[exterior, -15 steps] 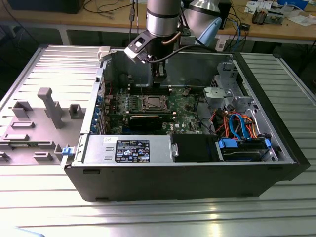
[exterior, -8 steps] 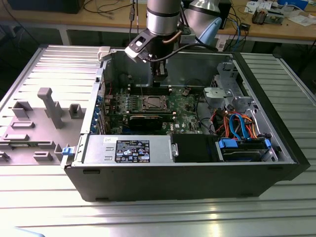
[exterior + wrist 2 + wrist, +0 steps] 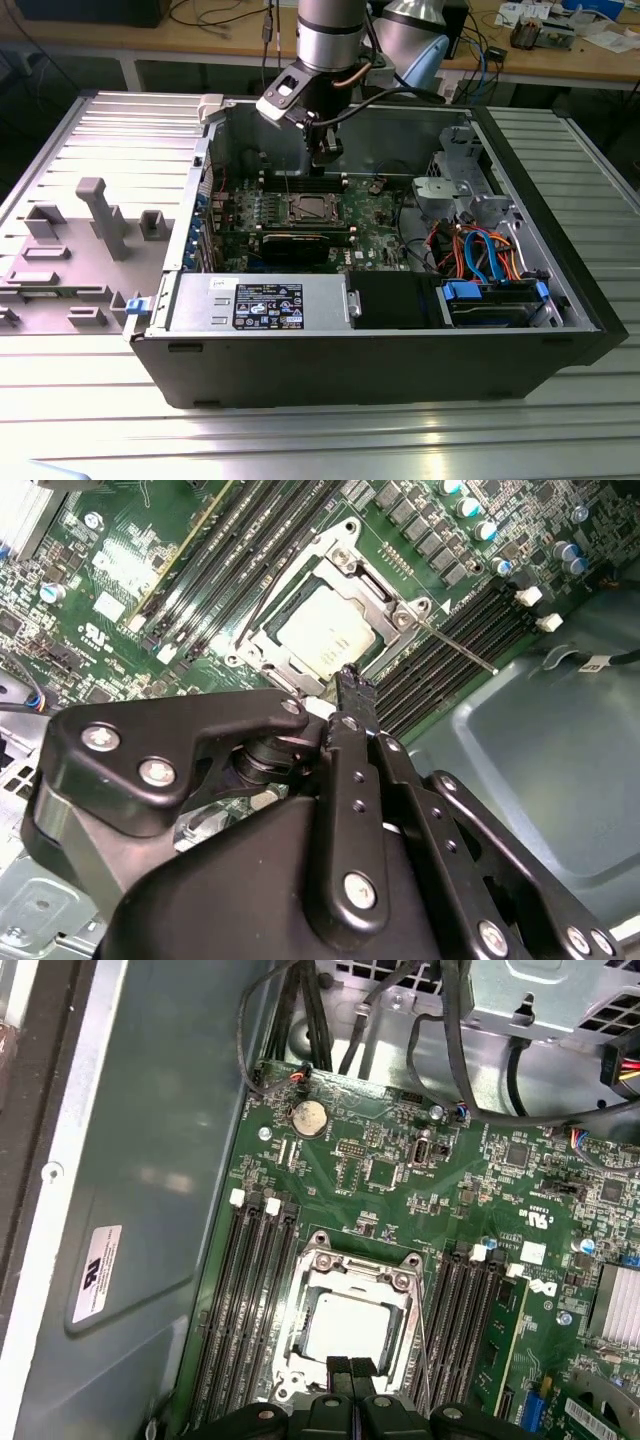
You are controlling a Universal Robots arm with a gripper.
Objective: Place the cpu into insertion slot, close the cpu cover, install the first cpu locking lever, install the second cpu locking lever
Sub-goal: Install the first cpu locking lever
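Hovering over the motherboard (image 3: 400, 1175), the gripper (image 3: 351, 1363) is clenched, fingers pressed together on nothing, tips near the cpu cover (image 3: 362, 1263) framing the seated cpu (image 3: 345, 1325).

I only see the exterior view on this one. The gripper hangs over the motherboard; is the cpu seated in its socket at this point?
Observer: Yes. In the first wrist view the cpu lies flat and seated.
Operator: What about the cover?
Observer: The cpu cover is folded down and frames it.
Operator: And the fingers?
Observer: The gripper is shut with nothing between its fingers, close beside the cover.
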